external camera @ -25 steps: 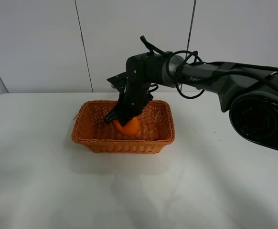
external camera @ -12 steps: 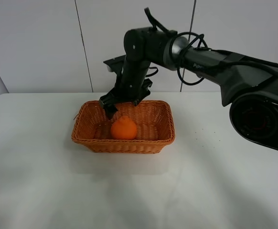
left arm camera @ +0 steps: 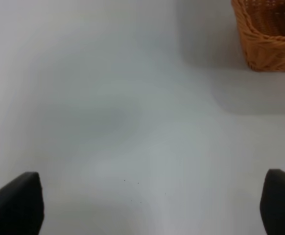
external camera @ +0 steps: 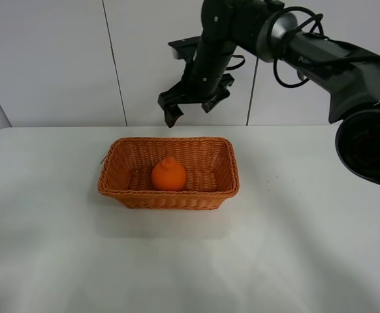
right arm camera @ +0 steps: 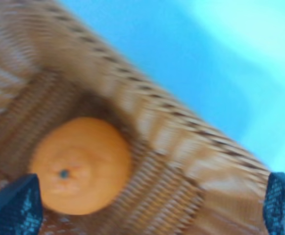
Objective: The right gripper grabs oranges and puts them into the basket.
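Observation:
The orange (external camera: 169, 175) sits upright inside the wicker basket (external camera: 118, 190) on the white table. It also shows in the right wrist view (right arm camera: 81, 164), lying on the basket's woven floor (right arm camera: 167, 161), blurred. My right gripper (external camera: 189, 109) is open and empty, raised well above the basket's far rim, in front of the wall. Its fingertips (right arm camera: 12, 208) show wide apart at the right wrist view's corners. My left gripper (left arm camera: 147, 205) is open and empty over bare table, with the basket's corner (left arm camera: 267, 46) some way off.
A white panelled wall (external camera: 59, 65) stands behind the table. The white table (external camera: 190, 261) stretches in front of and beside the basket. The right arm's large dark joint (external camera: 373, 143) sits at the right edge.
My right gripper has let go of the orange, which now rests in the basket. The gripper has risen up and to the right, away from the basket.

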Robot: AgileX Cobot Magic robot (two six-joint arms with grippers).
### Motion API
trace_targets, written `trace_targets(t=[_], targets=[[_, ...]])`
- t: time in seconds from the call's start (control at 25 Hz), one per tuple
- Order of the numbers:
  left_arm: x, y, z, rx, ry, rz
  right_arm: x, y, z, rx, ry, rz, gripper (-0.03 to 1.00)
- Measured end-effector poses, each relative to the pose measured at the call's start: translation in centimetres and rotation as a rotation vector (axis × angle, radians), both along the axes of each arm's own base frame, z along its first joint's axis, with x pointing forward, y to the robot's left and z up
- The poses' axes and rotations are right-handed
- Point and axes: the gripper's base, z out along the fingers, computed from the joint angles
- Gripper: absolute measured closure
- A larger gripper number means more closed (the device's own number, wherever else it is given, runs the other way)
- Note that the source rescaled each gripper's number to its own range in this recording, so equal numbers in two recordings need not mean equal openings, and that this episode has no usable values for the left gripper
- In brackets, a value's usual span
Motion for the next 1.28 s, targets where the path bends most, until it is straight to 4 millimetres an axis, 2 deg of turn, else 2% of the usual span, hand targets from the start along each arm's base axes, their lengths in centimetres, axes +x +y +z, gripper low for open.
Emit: trace_targets(t=[0.16,0.36,0.52,0.68,0.84,1.0,1.12,1.28], targets=[[0.0,0.0,0.0,0.0,0.0,0.0,2.7,-4.9,-0.1,-0.002,0.004,-0.111,-0.03],[0.0,0.0,0.0,0.0,0.0,0.0,5.7,-13.0,-0.3,-0.008,0.01,-0.282,-0.03],[0.0,0.0,0.0,0.0,0.0,0.0,6.9,-18.8,-0.9,-0.015,0.029,-0.401,-0.03],[0.0,0.0,0.0,0.0,0.0,0.0,7.4,-22.7,-1.0,-0.01,0.034,-0.481,-0.03],[0.0,0.0,0.0,0.0,0.0,0.0,7.3,-24.6,-1.2,-0.012,0.046,-0.521,-0.03],[0.0,0.0,0.0,0.0,0.0,0.0,6.4,-24.9,-0.9,-0.015,0.069,-0.528,-0.03],[0.0,0.0,0.0,0.0,0.0,0.0,5.1,-25.0,0.3,-0.016,0.07,-0.528,-0.03],[0.0,0.0,0.0,0.0,0.0,0.0,2.2,-25.1,1.9,-0.022,0.091,-0.528,-0.03]])
